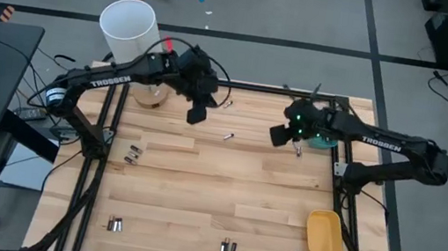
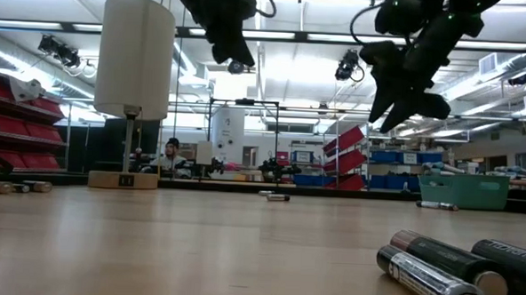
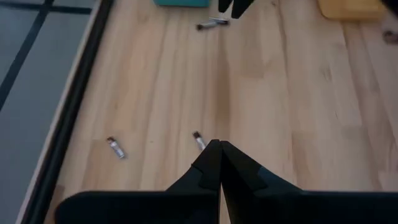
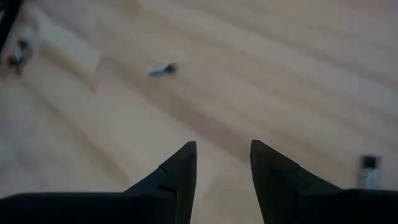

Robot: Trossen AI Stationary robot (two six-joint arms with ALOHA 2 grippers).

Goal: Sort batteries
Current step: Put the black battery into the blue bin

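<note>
While batteries lie scattered over the wooden table (image 1: 197, 184), the left gripper (image 1: 196, 113) hangs closed and empty at the far side; the right gripper (image 1: 279, 136), fingers parted, moves over bare table.

**Open middle, clutter along the edges**

The wooden table (image 1: 215, 186) is mostly bare through the centre of the high view. Obstacles sit at the rim: a white cylindrical lamp (image 1: 128, 29) at upper left, a yellow tray (image 1: 325, 234) at lower right, a teal tray (image 1: 321, 141) partly under the right arm. Loose batteries (image 1: 132, 155) lie at left, 3 more small groups line the bottom edge, and 2 batteries lie between the 2 arms, which both hang above the upper half.
</note>
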